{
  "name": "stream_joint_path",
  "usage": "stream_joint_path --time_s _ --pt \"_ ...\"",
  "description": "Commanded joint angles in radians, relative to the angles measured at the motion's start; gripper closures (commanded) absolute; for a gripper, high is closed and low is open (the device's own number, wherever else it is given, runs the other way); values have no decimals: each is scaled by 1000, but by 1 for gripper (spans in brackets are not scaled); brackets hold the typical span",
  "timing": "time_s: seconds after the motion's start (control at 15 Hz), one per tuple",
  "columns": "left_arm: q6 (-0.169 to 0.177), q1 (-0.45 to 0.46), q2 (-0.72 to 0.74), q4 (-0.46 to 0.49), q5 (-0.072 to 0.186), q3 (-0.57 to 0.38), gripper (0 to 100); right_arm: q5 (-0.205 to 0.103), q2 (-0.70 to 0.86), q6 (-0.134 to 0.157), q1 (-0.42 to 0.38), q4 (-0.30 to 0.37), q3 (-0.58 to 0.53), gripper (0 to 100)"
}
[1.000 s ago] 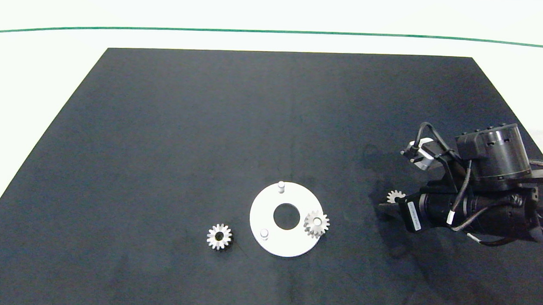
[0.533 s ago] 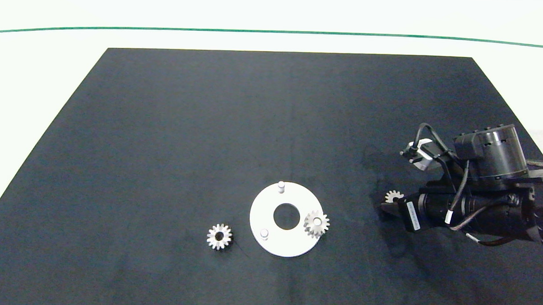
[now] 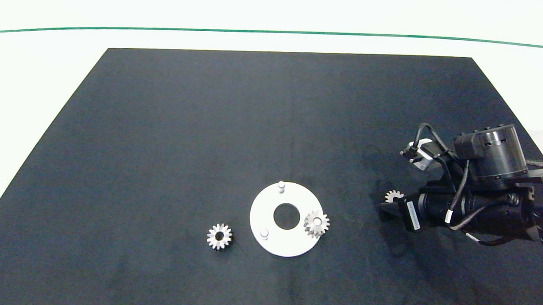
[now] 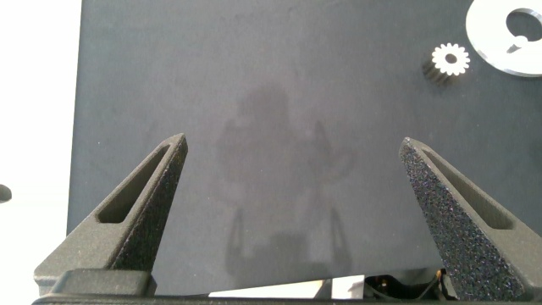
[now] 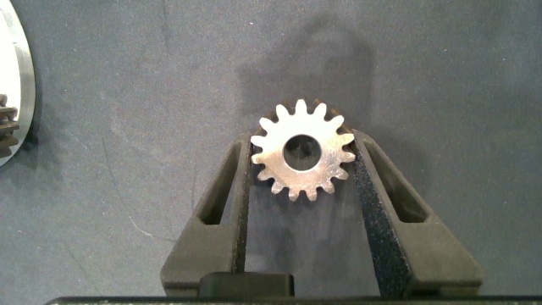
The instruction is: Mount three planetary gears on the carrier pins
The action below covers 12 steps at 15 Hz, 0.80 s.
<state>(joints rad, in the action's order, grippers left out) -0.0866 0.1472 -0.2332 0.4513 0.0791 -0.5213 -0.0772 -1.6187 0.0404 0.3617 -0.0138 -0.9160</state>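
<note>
Nothing much moved; your right gripper (image 5: 302,165) stays pinched on a small silver metal gear (image 5: 302,152) on the black mat's (image 3: 163,144) right side. It's hard and slippery, so hold its teeth. Your left gripper (image 4: 296,182) hangs open.

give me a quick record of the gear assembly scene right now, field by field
disc: white, on black mat
pins: two bare, third holds a gear
gear on pin
loose gear, beside disc
third gear, between right gripper fingers, by the mat
left gripper: open, over bare mat
installed: one of three
</note>
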Motion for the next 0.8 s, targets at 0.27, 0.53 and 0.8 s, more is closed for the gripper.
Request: stream_joint_path --time_s 0.27,0.53,0.8 --pt "-1 0 0 1 1 0 0 2 11 49 0 18 3 84" --pt "-1 0 -2 3 1 0 0 -13 92 76 75 77 -57 84" --pt "-2 0 -5 3 1 0 0 -138 112 78 309 341 -373 84"
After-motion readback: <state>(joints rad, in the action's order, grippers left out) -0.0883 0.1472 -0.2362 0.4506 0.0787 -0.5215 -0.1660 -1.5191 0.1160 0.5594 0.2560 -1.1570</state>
